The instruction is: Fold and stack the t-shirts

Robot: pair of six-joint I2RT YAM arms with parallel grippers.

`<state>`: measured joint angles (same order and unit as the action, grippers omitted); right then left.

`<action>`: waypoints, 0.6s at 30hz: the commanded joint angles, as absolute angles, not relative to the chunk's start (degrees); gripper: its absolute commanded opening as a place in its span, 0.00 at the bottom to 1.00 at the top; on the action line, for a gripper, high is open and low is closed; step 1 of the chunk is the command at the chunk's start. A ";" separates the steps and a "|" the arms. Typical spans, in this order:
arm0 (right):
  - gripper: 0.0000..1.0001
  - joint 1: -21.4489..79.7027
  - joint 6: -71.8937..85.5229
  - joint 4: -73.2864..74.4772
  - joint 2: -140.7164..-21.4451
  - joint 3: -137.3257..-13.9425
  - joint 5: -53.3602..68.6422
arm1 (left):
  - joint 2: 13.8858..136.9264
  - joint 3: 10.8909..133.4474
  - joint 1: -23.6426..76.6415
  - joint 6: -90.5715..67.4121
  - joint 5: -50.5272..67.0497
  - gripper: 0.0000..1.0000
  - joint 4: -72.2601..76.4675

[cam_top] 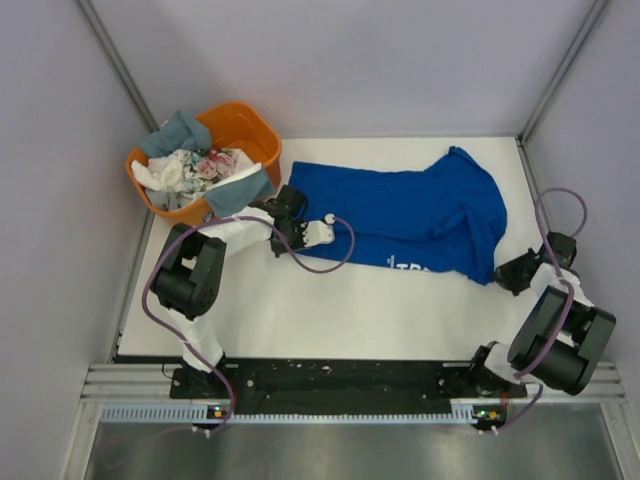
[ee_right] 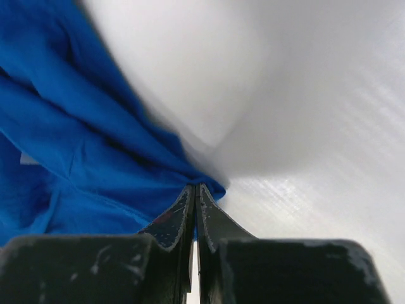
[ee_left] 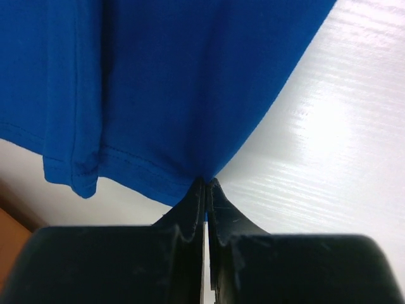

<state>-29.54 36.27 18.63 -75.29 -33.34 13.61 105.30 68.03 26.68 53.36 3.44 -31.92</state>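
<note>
my jaws are pressed tight together on both sides, and each pair has a bit of blue cloth pinched in its tips. my left gripper point(ee_left: 205, 185) bites the hem of the blue shirt point(cam_top: 410, 212) at its left end, close to the orange tub point(cam_top: 252, 128). my right gripper point(ee_right: 193, 189) bites a bunched corner of the same shirt at its right end, near the right edge of the white table point(cam_top: 330, 315). the blue shirt lies across the far half of the table between my two arms. it is flat on the left and crumpled on the right, with some white letters showing at its near edge. more shirts lie in a heap in the tub: a grey-blue shirt point(cam_top: 180, 130), a white shirt point(cam_top: 165, 173) and a flowery shirt point(cam_top: 211, 163).
</note>
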 commanded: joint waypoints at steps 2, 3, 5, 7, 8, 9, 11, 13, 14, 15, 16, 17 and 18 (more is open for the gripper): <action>0.00 -36.73 35.69 13.45 -73.66 -34.89 14.85 | 103.36 65.92 26.19 52.47 -4.82 0.00 -33.13; 0.00 -37.78 35.34 13.71 -73.39 -35.33 14.94 | 103.27 65.48 26.28 52.56 -5.44 0.00 -33.57; 0.00 -39.02 33.93 14.41 -73.30 -36.38 14.51 | 102.75 64.43 26.28 52.38 -5.10 0.00 -34.36; 0.00 -39.29 32.18 15.03 -74.09 -37.26 13.45 | 102.39 63.46 26.28 51.77 -3.70 0.00 -34.98; 0.00 -39.46 31.47 15.38 -74.79 -37.70 13.10 | 102.31 63.28 26.28 51.07 -2.91 0.00 -35.42; 0.00 -39.46 30.94 15.64 -75.49 -38.05 13.44 | 102.30 63.28 26.37 50.63 -1.68 0.00 -36.12; 0.00 -39.11 29.19 16.17 -75.85 -38.76 16.94 | 101.78 63.81 26.54 49.66 1.47 0.00 -37.61; 0.06 -35.79 26.29 19.67 -74.10 -40.51 15.66 | 101.51 64.25 26.81 49.04 2.28 0.00 -38.32; 0.13 -32.38 24.37 21.60 -72.79 -41.56 12.69 | 101.51 64.60 26.81 48.87 2.02 0.00 -38.41; 0.23 -29.21 22.87 23.36 -71.12 -42.27 10.13 | 101.69 64.86 26.81 48.61 1.67 0.00 -38.41; 0.30 -25.61 21.89 24.77 -70.06 -42.97 7.93 | 101.86 65.04 26.81 48.52 0.80 0.00 -38.32; 0.35 -23.05 21.54 26.70 -68.83 -43.59 6.00 | 101.95 65.21 26.81 48.17 0.62 0.00 -38.32; 0.38 -20.50 21.45 28.20 -67.77 -43.94 4.93 | 102.13 65.30 26.72 47.99 -1.30 0.00 -38.15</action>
<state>-30.11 26.96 21.32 -73.71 -39.51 11.40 103.11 64.84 26.68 50.37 -0.95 -34.72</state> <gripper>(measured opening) 0.305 0.010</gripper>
